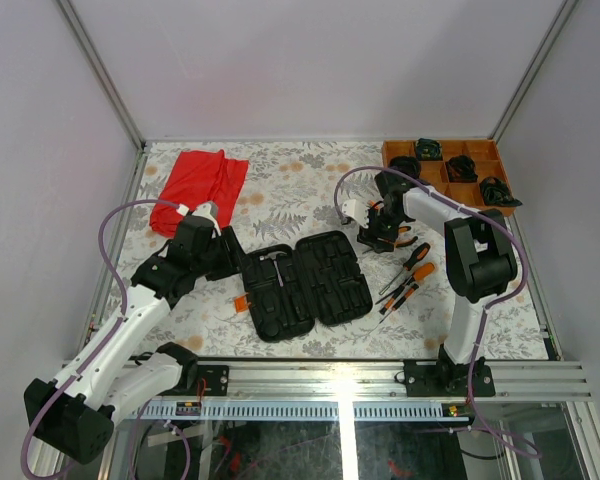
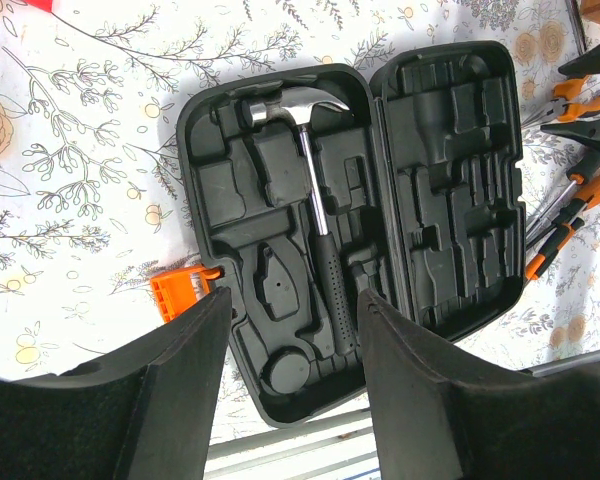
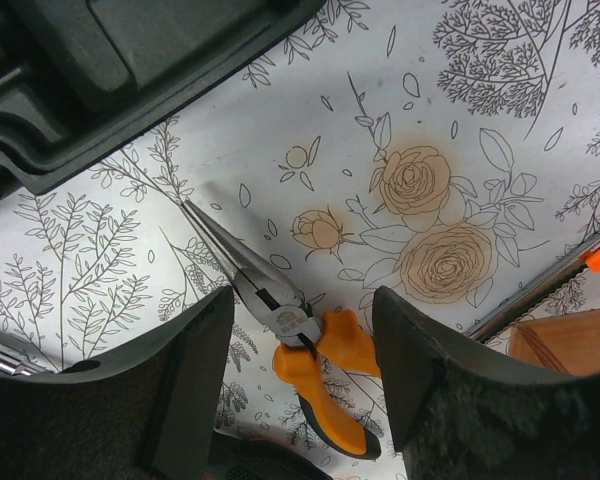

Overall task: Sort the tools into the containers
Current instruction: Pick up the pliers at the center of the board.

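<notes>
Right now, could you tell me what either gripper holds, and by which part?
Nothing is held: the left gripper is open over the case, the right gripper open above the pliers.

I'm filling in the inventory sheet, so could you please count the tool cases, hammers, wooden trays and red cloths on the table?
Tool case: 1
Hammer: 1
Wooden tray: 1
Red cloth: 1
Total: 4
</notes>
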### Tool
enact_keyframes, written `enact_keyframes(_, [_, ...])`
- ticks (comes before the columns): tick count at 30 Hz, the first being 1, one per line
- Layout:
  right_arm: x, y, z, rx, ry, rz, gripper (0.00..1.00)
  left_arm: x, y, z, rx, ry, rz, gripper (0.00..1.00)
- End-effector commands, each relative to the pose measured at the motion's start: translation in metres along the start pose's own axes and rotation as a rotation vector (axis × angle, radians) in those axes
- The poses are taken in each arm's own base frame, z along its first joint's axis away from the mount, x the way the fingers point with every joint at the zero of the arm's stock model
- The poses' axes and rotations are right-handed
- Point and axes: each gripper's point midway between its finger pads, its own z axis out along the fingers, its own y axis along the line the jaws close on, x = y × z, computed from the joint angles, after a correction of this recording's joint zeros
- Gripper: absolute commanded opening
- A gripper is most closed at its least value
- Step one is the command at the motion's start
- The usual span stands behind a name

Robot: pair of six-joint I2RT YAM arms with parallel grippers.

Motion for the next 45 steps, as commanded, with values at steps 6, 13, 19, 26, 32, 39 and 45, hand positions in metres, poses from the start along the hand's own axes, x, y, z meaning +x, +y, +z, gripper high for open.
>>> enact_keyframes(6, [0.004, 0.003, 0.009, -0.013, 0.005, 0.039, 0.58, -0.004, -0.003, -0.003, 0.02, -0.015, 0.01, 0.53])
enact_keyframes(13, [-0.001, -0.005, 0.008, 0.027, -0.014, 0.099, 0.38, -0.004, -0.004, -0.002, 0.024, -0.013, 0.012, 0.53])
enact_keyframes(19, [-0.012, -0.012, 0.0, 0.087, -0.056, 0.139, 0.21, -0.004, -0.004, -0.002, 0.024, -0.015, 0.013, 0.52])
enact_keyframes(26, [-0.028, -0.024, -0.026, 0.205, -0.133, 0.203, 0.09, -0.004, -0.005, -0.001, 0.028, -0.009, 0.014, 0.53])
enact_keyframes(32, [-0.047, -0.041, -0.063, 0.364, -0.232, 0.33, 0.0, -0.005, -0.006, -0.002, 0.033, -0.019, 0.014, 0.52])
enact_keyframes(39, [-0.068, -0.034, -0.099, 0.481, -0.424, 0.483, 0.0, -0.007, -0.009, -0.005, 0.051, -0.031, 0.018, 0.54])
enact_keyframes(45, [-0.075, -0.023, -0.122, 0.553, -0.578, 0.605, 0.0, -0.005, -0.011, -0.004, 0.066, -0.021, 0.023, 0.54])
